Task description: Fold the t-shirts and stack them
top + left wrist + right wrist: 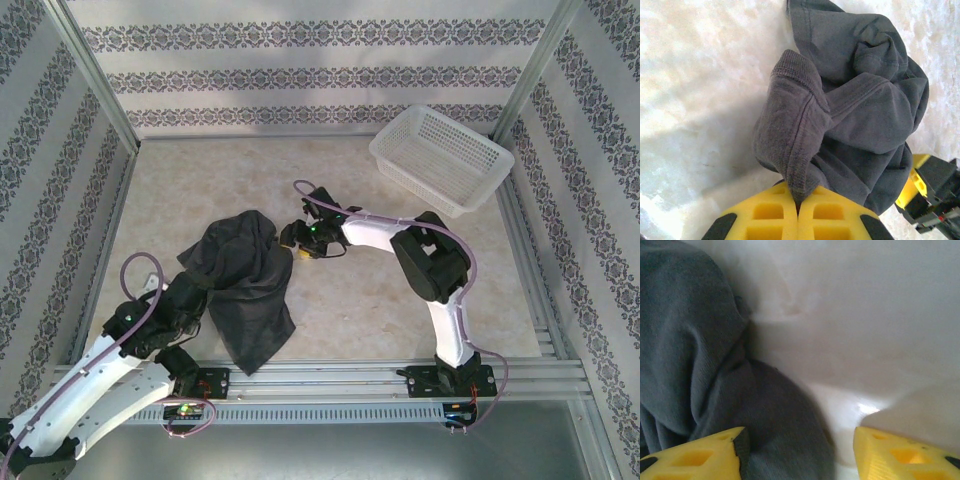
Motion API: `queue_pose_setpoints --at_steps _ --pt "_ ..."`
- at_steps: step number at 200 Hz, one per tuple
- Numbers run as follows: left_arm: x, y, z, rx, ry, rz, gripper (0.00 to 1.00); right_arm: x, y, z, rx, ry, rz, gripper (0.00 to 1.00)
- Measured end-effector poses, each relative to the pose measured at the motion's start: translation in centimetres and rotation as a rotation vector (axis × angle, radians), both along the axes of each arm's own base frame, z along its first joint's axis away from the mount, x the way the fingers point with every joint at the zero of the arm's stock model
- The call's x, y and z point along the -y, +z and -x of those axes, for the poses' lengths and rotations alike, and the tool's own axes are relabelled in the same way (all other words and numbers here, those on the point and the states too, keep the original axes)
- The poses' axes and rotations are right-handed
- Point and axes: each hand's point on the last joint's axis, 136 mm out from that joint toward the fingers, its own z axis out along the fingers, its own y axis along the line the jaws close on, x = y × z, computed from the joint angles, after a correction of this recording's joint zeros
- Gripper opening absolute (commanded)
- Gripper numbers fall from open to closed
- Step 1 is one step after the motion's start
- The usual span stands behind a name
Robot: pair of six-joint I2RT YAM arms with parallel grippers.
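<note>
Clearly, your left pincer (798,201) pinched a hem of the t-shirt (860,115); your right pincer (799,440) stood spread just beside it, basket (418,185) well apart.

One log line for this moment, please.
left gripper: shut on t-shirt hem | right gripper: open at t-shirt edge | t-shirt: crumpled, unfolded

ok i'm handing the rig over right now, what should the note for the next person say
Left pincer: shut on a ribbed edge of the t-shirt.
Right pincer: open, low beside the shirt's right side, gripping nothing.
Things: one dark t-shirt in a crumpled heap on the table, in front of the left arm. The basket stands at the far right corner.
Done: no fold visible yet.
Left: spread the shirt flat, fold it, stack it.
</note>
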Motion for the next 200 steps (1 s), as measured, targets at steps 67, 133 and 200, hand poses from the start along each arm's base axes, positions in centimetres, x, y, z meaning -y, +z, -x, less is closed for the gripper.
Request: queue_pose_setpoints --at_steps 67,133,200 --pt "2.3 3.0 -3.8 0.122 -0.073 -0.007 0.0 0.7 1.0 -1.0 -0.013 -0.107 -0.059 0.0" --pt "6.6 9.8 -18.0 0.304 -0.154 0.114 0.0 19.3 28.2 -11.4 0.571 -0.469 -0.08 0.0" --pt "2.7 23.8 -23.5 0.615 -0.156 0.011 0.0 15.3 38.9 -7.0 0.86 -0.296 -0.058 0.1"
